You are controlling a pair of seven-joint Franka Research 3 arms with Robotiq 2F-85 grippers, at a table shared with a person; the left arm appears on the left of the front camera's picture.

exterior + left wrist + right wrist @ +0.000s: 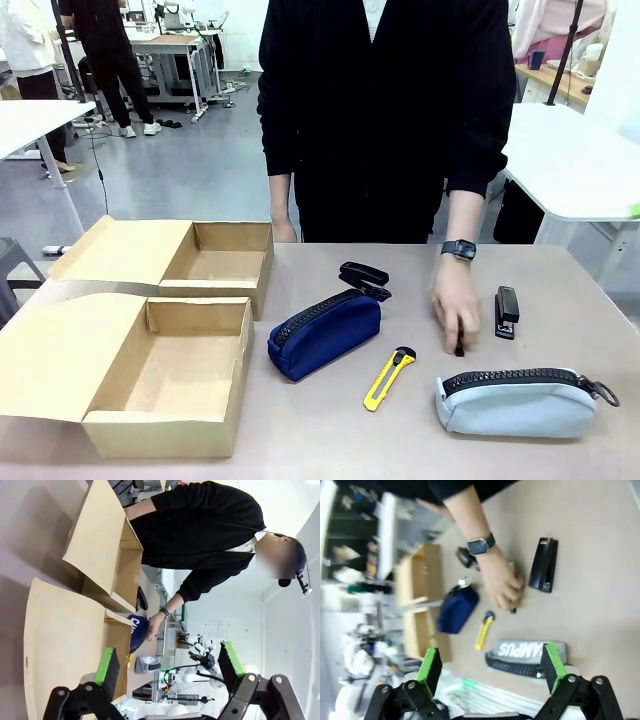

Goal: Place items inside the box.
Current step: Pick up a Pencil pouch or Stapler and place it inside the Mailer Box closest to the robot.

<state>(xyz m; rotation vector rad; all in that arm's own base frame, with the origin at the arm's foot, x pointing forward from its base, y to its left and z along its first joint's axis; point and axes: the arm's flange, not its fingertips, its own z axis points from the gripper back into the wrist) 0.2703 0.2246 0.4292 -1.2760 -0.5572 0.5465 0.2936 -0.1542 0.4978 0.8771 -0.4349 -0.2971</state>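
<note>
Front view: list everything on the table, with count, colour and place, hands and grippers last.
larger box: 1, brown, open, near left
smaller box: 1, brown, open, behind it
navy pouch: 1, navy, middle
grey pouch: 1, grey, near right
utility knife: 1, yellow, between the pouches
far stapler: 1, black, behind navy pouch
right stapler: 1, black, right of the hand
marker pen: 1, black, under the hand
person's hand: 1, wearing watch, on the marker pen
left gripper: black, green pads, open
right gripper: black, green pads, open
</note>
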